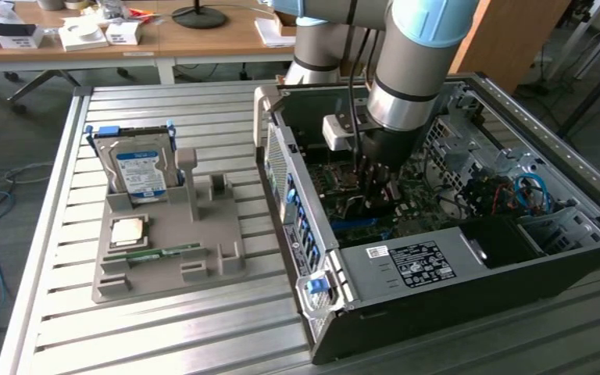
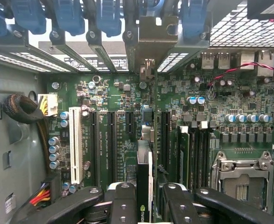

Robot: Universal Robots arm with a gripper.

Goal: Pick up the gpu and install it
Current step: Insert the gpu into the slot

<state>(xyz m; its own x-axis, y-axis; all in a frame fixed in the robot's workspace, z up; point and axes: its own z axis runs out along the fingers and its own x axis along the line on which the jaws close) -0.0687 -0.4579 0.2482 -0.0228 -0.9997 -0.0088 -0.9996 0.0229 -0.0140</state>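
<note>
Green motherboard (image 2: 122, 93) beneath gpu (image 2: 144, 163) in end effector (image 2: 148, 191)

Arm (image 1: 409, 86): fat silver-grey tube with thin black ring near lower end. Pale-blue joint cover (image 1: 436, 23) on top. Second silver segment behind, with black band. Thin black cables (image 1: 355, 70) along side. White box (image 1: 340, 131) mounted at wrist. Gripper (image 1: 373, 194): matte black. Fingers (image 2: 76, 203): rounded bar links, round pivot pins, recessed screw holes.

Silver hard drive (image 1: 138, 168) upright in grey holder (image 1: 215, 228), perhaps a processor chip (image 1: 130, 231), green memory stick (image 1: 162, 252), slatted metal table (image 1: 123, 336)
</note>
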